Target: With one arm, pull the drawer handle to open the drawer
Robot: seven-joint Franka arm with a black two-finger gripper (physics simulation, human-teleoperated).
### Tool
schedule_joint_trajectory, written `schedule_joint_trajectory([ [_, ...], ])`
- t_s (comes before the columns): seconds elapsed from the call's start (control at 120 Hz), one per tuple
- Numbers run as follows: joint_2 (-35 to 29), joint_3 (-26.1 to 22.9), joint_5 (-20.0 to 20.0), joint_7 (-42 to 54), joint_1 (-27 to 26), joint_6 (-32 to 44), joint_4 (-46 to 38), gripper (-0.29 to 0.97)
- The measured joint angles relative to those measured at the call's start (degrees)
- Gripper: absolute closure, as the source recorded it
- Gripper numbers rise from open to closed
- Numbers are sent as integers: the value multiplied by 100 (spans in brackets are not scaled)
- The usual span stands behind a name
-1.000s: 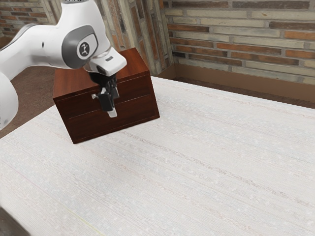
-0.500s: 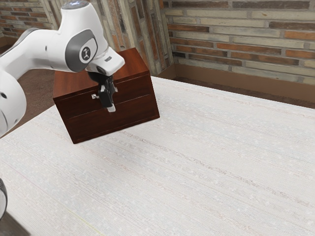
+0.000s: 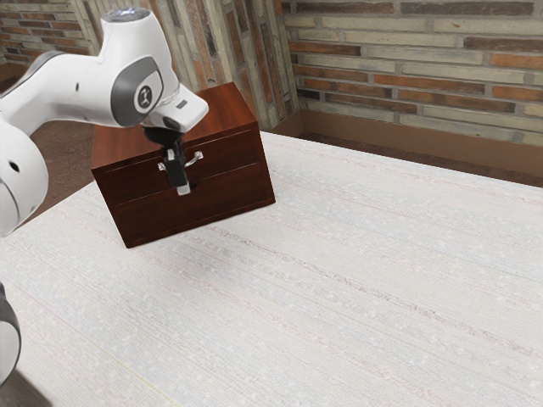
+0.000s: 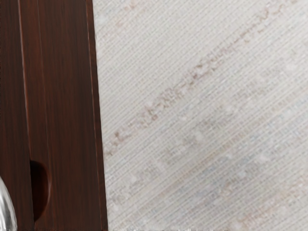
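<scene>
Hanging tip-down from the white arm, the black two-finger gripper [image 3: 177, 180] sits against the front of the dark red-brown wooden drawer box [image 3: 225, 191], which stands on the pale grained tabletop [image 3: 356, 280]. The small silver bar handle [image 3: 194, 158] passes behind the jaws and sticks out on either side of them. Seen edge-on, the jaws cannot be told as apart or closed. The upper drawer front [image 3: 227, 151] lies flush with the box.

The wrist view gives the box's wood face under the hand, a sliver of the handle beside the jaws, and the tabletop beyond.
</scene>
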Motion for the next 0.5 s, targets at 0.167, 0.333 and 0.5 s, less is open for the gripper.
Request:
schedule_joint_trajectory([
  [0.167,45,81,40,-196,-31,20,0,0],
  [0.333,62,255,66,-356,-96,51,0,0],
  [0.5,85,348,67,-477,-104,86,17,0],
])
